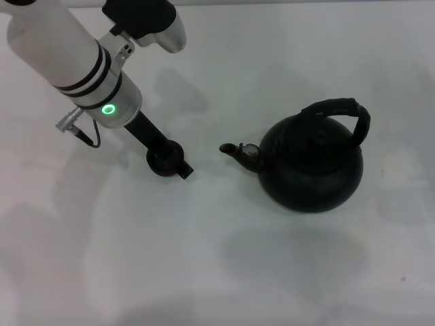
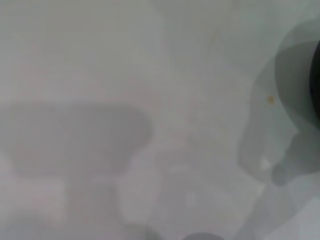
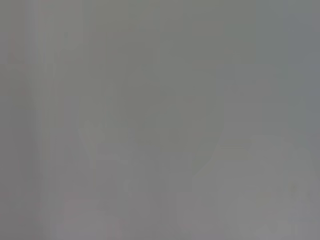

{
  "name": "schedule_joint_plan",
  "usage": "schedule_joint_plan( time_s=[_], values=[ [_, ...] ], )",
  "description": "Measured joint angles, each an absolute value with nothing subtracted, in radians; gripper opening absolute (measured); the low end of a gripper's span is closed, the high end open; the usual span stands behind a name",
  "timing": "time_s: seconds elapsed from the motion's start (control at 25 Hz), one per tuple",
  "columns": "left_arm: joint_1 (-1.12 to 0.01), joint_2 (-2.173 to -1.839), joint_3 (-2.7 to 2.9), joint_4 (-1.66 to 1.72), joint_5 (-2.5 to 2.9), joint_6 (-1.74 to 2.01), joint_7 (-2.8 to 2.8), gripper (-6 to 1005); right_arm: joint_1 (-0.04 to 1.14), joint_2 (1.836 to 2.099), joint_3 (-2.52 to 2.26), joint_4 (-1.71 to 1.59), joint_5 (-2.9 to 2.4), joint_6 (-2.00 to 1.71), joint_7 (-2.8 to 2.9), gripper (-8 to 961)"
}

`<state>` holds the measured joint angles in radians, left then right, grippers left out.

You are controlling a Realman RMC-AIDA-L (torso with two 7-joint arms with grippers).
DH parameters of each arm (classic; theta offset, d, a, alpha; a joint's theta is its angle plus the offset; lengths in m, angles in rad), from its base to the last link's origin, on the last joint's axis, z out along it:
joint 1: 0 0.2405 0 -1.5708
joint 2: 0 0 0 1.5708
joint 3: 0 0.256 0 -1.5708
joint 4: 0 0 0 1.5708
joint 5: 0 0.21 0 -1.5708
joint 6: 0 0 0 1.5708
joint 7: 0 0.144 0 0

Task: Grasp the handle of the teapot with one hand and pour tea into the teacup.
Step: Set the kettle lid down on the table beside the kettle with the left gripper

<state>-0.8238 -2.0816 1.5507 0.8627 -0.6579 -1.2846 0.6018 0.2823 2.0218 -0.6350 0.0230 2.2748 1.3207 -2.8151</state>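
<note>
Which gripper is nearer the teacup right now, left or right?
Left. The left gripper is right at the teacup, with a finger reaching past it toward the teapot. The right gripper shows in no view, so its distance cannot be judged.

you're looking at a pale white table (image 2: 100, 60) that fills almost the whole left wrist view. soft grey shadows lie across it: a broad blocky one (image 2: 75, 135) on one side, and overlapping rounded ones (image 2: 280, 140) toward the other. a small orange-brown speck (image 2: 270, 100) sits on the surface near those rounded shadows. at the frame's edge a sliver of something black (image 2: 316, 80) shows; you can't tell what it is.
</note>
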Motion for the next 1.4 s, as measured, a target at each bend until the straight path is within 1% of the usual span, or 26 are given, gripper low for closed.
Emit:
schedule_joint_plan(
  time_s=[0.12, 0.32, 0.76, 0.88, 1.16, 1.4],
  values=[
    [-0.824, -2.082, 1.551, 0.866, -0.658, -1.292, 0.601, 823, 0.282, 2.022, -0.635, 0.023, 2.275, 1.321, -2.815, 756],
    [-0.823, -2.081, 1.550, 0.872, -0.658, -1.325, 0.599, 872, 0.282, 2.022, -0.635, 0.023, 2.275, 1.320, -2.815, 756],
    [-0.803, -2.073, 1.545, 0.904, -0.634, -1.425, 0.587, 875, 0.275, 2.022, -0.635, 0.023, 2.275, 1.322, -2.813, 757],
    [-0.767, -2.073, 1.544, 0.972, -0.623, -1.455, 0.590, 875, 0.273, 2.022, -0.635, 0.023, 2.275, 1.322, -2.813, 757],
    [-0.640, -2.070, 1.498, 1.232, -0.610, -1.543, 0.586, 876, 0.268, 2.022, -0.635, 0.023, 2.275, 1.324, -2.812, 757],
    [-0.492, -2.071, 1.426, 1.473, -0.601, -1.562, 0.596, 876, 0.261, 2.018, -0.636, 0.019, 2.275, 1.326, -2.812, 757]
  ],
)
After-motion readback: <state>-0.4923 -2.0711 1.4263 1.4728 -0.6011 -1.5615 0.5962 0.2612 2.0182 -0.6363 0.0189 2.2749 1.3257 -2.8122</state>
